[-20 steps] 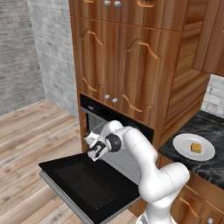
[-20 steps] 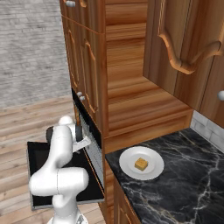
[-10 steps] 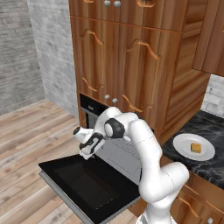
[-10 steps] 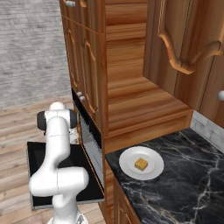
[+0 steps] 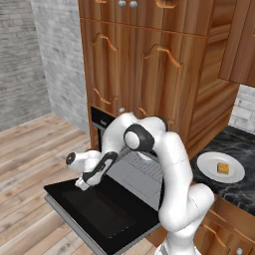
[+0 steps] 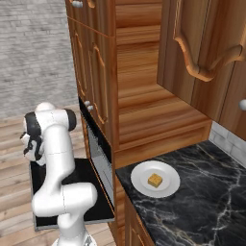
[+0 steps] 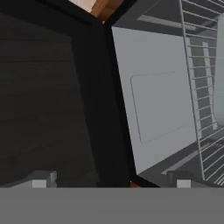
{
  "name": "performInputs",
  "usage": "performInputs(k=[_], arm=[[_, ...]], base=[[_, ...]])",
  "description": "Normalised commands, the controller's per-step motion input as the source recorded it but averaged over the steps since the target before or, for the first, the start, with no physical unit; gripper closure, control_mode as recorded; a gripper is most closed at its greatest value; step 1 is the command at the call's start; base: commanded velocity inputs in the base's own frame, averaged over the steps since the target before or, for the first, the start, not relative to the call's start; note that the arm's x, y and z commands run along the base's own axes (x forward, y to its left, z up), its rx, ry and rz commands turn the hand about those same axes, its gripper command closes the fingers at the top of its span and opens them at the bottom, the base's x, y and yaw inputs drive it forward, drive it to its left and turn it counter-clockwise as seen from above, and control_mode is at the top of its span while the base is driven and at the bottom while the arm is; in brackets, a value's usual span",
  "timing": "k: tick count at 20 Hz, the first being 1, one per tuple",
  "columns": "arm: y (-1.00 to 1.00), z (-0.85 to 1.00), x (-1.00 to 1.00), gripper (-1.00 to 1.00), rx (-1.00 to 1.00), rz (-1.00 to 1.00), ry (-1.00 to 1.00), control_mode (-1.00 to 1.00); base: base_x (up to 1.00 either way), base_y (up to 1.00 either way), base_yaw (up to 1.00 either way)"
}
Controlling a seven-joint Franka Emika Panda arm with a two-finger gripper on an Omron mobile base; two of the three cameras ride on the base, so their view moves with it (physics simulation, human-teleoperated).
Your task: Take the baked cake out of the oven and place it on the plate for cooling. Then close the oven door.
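Swung outward from oven since earlier; gripper spread, empty; risks striking lowered oven door glass.

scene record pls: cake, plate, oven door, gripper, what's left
cake: on the plate, small golden block near its middle
plate: on the dark marble counter, right of the oven
oven door: open, folded down flat
rack: wire rack in the oven cavity, a pale tray or dish seen on it
gripper: open, holding nothing, above the door's inner face
remaining: cake step looks done; door not yet closed
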Motion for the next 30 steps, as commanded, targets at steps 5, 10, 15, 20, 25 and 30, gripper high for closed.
performInputs(k=[5,10,15,20,25,30], arm=[[0.61,0.69,-0.92,-1.0,0.0,0.05,-0.16,-1.0],[0.55,0.45,-0.72,-1.0,-0.03,0.01,-0.16,-1.0],[0.57,0.09,-0.61,-1.0,-0.08,0.0,-0.14,-1.0],[0.61,0.0,-0.64,-1.0,-0.12,0.0,-0.13,-1.0],[0.59,-0.02,-0.43,-1.0,-0.17,-0.02,-0.11,-1.0],[0.54,-0.22,-0.08,-1.0,-0.23,-0.06,-0.07,-1.0]], base=[[0.0,0.0,0.0],[0.0,0.0,0.0],[0.0,0.0,0.0],[0.0,0.0,0.0],[0.0,0.0,0.0],[0.0,0.0,0.0]])
